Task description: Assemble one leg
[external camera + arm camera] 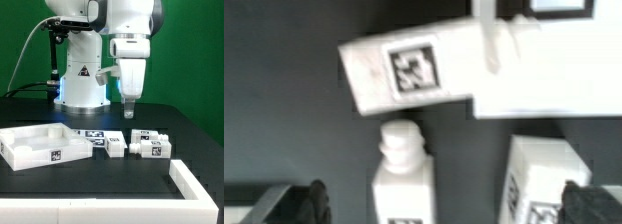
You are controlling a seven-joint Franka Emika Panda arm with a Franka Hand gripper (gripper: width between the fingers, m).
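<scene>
Three white legs lie side by side on the black table: one (116,147) near the tray-like part, one (152,149) to the exterior view's right, and one (147,135) behind them. My gripper (130,112) hangs open and empty above them, touching none. In the wrist view the gripper (446,212) has its dark fingertips (304,205) wide apart. A leg (397,185) with its round peg end lies between them, well below. A second leg (548,180) lies beside it, and a tagged leg (411,72) lies further off.
The large white square tray-like part (22,152) lies at the exterior view's left. The marker board (90,131) lies between the tray-like part and the legs. A white L-shaped border (190,180) runs along the front and right of the table. The robot base (82,85) stands behind.
</scene>
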